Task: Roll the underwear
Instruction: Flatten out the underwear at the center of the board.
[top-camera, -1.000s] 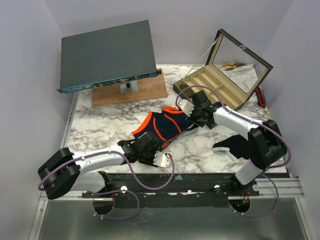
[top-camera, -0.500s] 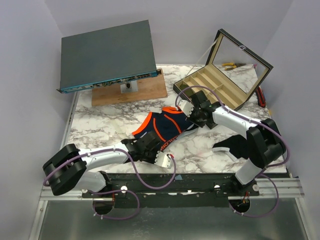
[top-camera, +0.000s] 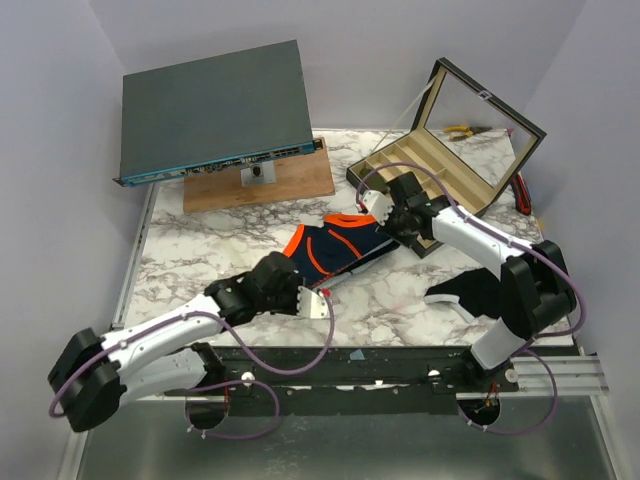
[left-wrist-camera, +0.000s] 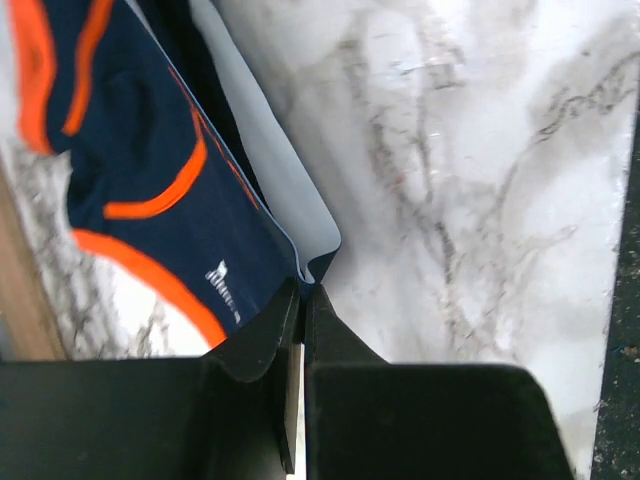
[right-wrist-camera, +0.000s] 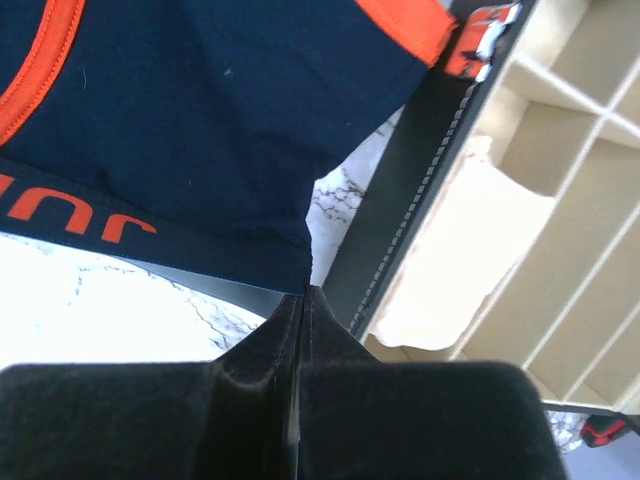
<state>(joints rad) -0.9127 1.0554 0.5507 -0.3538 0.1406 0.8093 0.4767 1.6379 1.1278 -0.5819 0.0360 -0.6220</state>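
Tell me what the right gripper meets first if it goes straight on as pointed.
The underwear itself: the right gripper is shut on its corner, and the navy fabric lies straight ahead. The wall of the box sits just right of that line, probably clear.

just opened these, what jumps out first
The navy and orange underwear in the middle of the marble table draws the eye, spread between two arms. The left pincer is shut on its near corner and the right pincer is shut on the corner beside the box. Behind, a grey flat device leans at far left and the open box sits at far right.
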